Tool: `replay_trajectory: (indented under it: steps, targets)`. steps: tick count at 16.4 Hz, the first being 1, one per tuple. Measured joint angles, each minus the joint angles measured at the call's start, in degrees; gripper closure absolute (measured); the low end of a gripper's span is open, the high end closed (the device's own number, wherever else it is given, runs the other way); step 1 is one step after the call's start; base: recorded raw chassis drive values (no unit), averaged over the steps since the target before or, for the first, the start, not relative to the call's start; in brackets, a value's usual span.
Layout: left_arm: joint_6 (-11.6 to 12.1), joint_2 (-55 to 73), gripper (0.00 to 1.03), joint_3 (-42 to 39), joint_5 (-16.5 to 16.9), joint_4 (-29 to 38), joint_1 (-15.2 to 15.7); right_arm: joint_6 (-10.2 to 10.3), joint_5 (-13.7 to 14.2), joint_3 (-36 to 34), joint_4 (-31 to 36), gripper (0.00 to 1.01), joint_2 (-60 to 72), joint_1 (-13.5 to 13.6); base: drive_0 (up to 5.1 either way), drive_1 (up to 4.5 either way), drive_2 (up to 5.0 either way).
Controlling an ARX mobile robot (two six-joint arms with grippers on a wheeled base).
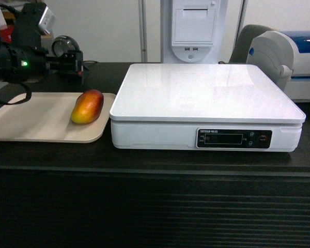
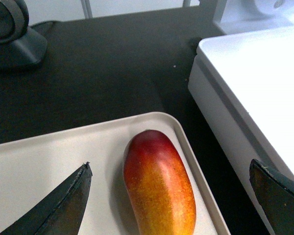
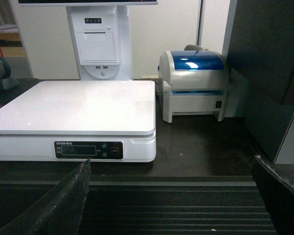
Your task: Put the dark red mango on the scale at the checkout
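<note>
Fingers of my left gripper (image 2: 169,196) stand wide apart around the dark red mango (image 2: 159,183), which lies on the beige tray (image 2: 39,161), so I judge a grasp is next. Beyond, the scale (image 1: 206,93) sits bare on the bench (image 1: 155,160); my right gripper (image 3: 171,196) hangs open before it.

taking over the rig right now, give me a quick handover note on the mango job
Left gripper: jaws open, empty, poised over the dark red mango, one fingertip on either side of it in the wrist view.
Right gripper: jaws open, empty, held back in front of the checkout.
The mango lies on its side on the beige tray, near the tray's right edge, just left of the scale.
Done: approach only. Left: grasp the mango, lift it, set it on the scale's bare platform.
</note>
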Motion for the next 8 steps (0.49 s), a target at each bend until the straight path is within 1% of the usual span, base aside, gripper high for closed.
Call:
replay_trajectory:
  steps: [2,5,7,8]
  targets:
    - [1.1,3.1,0.05,3.7,-0.5,-3.1,-0.2,0.0,0.0,0.0,0.0,0.03,0.0,0.0,0.0,0.0,0.0]
    - [1.9,6.1,0.05,8.5,-0.6,-6.8,-0.7,0.0,0.0,0.0,0.0,0.03,0.0,0.0,0.0,0.0,0.0]
    - [2.9,8.2,0.05,11.3,-2.1,-9.2,-1.4,0.0,0.0,0.0,0.0,0.03,0.0,0.0,0.0,0.0,0.0]
    - [3.5,9.6,0.05,12.2,-2.2,-10.2,-1.7,0.0,0.0,0.0,0.0,0.03,0.0,0.0,0.0,0.0,0.0]
